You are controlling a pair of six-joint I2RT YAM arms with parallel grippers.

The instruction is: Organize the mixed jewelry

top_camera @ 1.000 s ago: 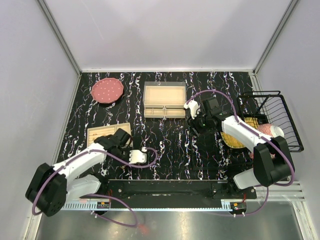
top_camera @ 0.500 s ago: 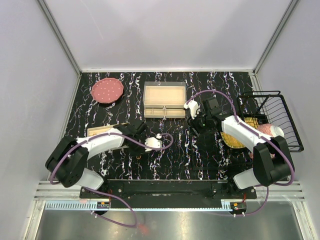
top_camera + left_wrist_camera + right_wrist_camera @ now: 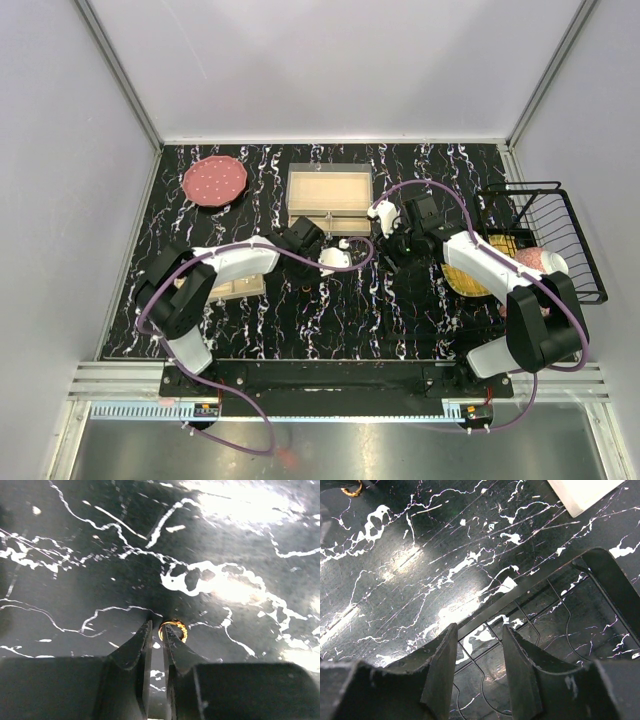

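Left tool low over the black marbled desk, reaching across to the middle just below the beige tray. Its jaws are nearly together, only a thin slit between them. Small gold ring lies flat on the desk right at the tips. Its left rim sits in the slit and the right-hand tip overlaps it, but can't tell if it is actually pinched or just touched. Right tool sits just right of the tray's lower corner, jaws apart, nothing between them, a black wire rack on the desk under it. Right wrist view catches a gold hoop at the top-left edge, well away from that tool. Pink plate at far left, black wire basket at the right edge of the desk. No other jewelry clear enough to make out in top view
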